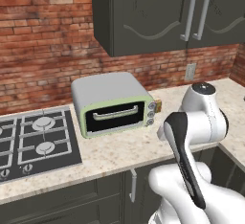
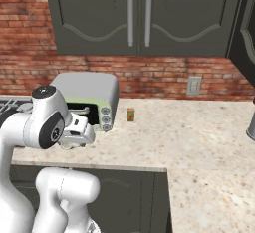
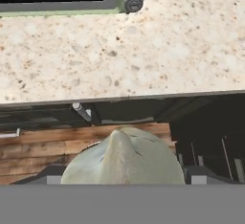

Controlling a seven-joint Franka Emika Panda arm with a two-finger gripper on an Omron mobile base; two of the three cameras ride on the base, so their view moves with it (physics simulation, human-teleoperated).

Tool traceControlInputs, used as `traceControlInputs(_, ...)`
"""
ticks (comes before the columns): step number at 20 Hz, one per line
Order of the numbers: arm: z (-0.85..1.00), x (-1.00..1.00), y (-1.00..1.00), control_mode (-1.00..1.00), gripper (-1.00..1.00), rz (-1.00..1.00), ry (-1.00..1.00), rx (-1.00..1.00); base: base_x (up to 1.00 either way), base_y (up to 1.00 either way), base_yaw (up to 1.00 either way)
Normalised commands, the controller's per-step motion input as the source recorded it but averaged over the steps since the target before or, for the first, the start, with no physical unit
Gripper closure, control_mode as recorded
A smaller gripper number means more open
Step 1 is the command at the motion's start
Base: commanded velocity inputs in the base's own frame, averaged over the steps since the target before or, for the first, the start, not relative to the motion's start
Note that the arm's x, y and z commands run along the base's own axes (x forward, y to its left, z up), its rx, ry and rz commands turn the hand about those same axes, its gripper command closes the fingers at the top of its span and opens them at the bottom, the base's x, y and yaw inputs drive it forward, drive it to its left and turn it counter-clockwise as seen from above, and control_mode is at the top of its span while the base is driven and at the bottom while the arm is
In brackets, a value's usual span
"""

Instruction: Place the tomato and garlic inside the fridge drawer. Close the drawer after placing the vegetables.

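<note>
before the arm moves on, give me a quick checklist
1. garlic gripped: ok, the bulb sits between the fingertips of the gripper.
2. Hand free of the toaster oven: ok, bare counter lies between them.
3. Small jar out of the way: ok, it stands beside the toaster oven, apart from the arm.
4. Where the tomato is: cannot tell.
5. fridge drawer open and ready: cannot tell.
</note>
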Motion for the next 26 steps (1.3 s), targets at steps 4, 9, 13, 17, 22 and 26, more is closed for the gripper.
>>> traceControlInputs(4,-0.03,-0.47,0.08,-1.00,1.00,0.00,-0.05,-0.06,0.00,0.00,0.00)
traceControlInputs(9,0.00,0.00,0.00,1.00,1.00,0.00,0.00,0.00,-0.86,0.95,0.26)
traceControlInputs(13,0.00,0.00,0.00,1.00,1.00,0.00,0.00,0.00,-0.52,0.78,0.59)
traceControlInputs(17,0.00,0.00,0.00,1.00,1.00,0.00,0.00,0.00,-0.03,0.74,0.81)
traceControlInputs(22,0.00,0.00,0.00,1.00,1.00,0.00,0.00,0.00,0.00,0.71,0.81)
traceControlInputs(26,0.00,0.00,0.00,1.00,1.00,0.00,0.00,0.00,0.07,0.87,0.69)
